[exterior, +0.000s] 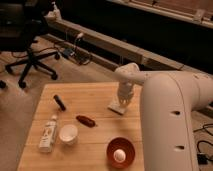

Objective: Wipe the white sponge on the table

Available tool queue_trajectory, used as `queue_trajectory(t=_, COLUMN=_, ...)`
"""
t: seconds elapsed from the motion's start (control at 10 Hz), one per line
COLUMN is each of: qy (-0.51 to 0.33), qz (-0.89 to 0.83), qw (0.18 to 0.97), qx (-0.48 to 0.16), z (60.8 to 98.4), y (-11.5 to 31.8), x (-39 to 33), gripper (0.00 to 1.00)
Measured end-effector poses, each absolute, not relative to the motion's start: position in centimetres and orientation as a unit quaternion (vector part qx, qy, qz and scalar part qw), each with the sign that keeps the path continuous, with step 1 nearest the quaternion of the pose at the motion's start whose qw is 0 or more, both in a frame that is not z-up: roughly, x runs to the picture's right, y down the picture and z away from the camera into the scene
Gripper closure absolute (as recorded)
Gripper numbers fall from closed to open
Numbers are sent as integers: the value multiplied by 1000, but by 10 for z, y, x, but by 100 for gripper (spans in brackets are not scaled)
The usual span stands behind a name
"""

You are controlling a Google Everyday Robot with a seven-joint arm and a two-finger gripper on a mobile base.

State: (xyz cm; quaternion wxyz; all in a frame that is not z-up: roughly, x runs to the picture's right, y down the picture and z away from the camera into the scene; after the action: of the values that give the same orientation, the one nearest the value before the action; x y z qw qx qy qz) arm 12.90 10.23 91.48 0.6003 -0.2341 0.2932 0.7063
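Wooden table (95, 102): claw (123, 100) over far half, shut narrow above white sponge (116, 107), sponge flat on tabletop.

I'm watching a small black stick-shaped object (59, 102) lying at the far left. A clear plastic white-labelled bottle (48, 133) is lying just beside a round white cup (68, 134). A dark red oblong thing (85, 120) is resting nearby, a round red bowl (111, 148) is cradling a white ball (119, 155), and a black wheeled office chair (27, 50) is standing behind.
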Motion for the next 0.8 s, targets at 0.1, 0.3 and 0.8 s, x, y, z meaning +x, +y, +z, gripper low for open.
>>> queue_trajectory(t=0.1, qy=293, qz=709, qw=597, qx=-236, z=929, y=99, x=126, gripper=100)
queue_trajectory(t=0.3, qy=292, qz=714, qw=590, qx=-238, z=962, y=84, x=117, gripper=100)
queue_trajectory(t=0.8, qy=283, qz=717, qw=599, qx=-218, z=1008, y=31, x=99, gripper=100)
